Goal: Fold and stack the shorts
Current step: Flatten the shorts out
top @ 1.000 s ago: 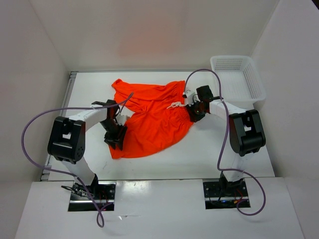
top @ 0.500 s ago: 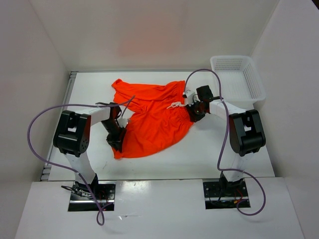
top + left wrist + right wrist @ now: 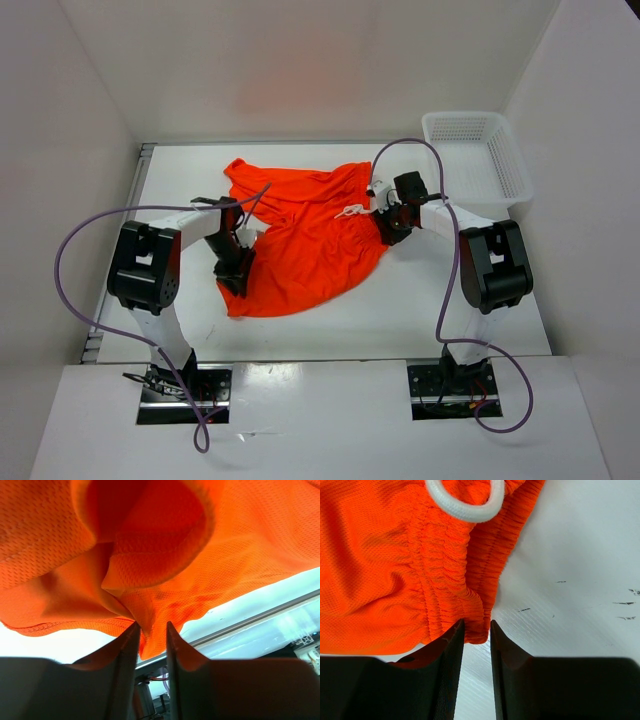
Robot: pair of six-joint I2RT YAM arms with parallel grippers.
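Between the near-closed fingers of the left gripper, a fold of the orange shorts lies not yet pinched, shown only by the left wrist camera. The gathered waistband is at the open fingers of the right gripper, not yet clamped, with the white drawstring just beyond. From above, bare table is seen nearer than both grippers, and the white basket beyond the right one.

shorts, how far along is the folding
Done: nothing yet. The shorts lie crumpled and unfolded on the table. In hand: nothing yet; the left claw is part open at a fabric edge and the right claw at the waistband. Left: the whole fold, then stacking.
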